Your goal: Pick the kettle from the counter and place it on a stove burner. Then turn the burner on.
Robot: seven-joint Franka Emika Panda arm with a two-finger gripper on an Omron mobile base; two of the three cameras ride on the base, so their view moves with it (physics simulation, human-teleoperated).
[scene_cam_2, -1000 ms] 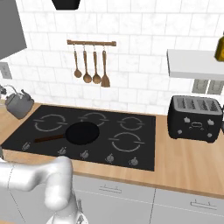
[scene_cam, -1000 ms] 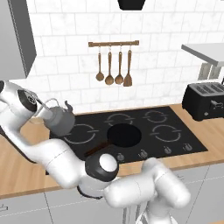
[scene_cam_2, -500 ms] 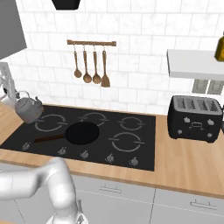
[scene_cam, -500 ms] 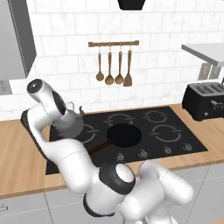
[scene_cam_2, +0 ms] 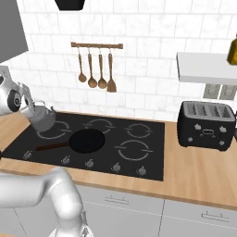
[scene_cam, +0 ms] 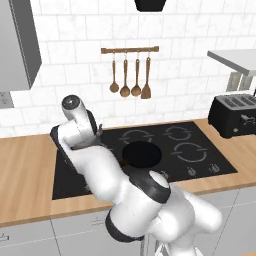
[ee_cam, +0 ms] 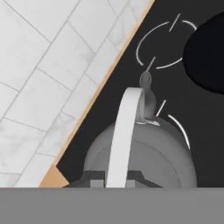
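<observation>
kettle [scene_cam_2: 42, 117] over the cooktop's [scene_cam_2: 152, 159] back-left corner, above the stove burner [scene_cam_2: 51, 134], contact with glass unclear, gripper [ee_cam: 116, 180] clamped on its arched handle [ee_cam: 124, 135], fingertips mostly cut off, frying pan [scene_cam_2: 86, 140] just beside, arm hides kettle in left base view

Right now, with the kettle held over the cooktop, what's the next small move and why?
Probably lower the kettle straight down and then let go. In the right base view it sits over the back-left stove burner, and the hand view shows a white ring arc beside its body, so it seems roughly lined up, clear of the frying pan.
</observation>
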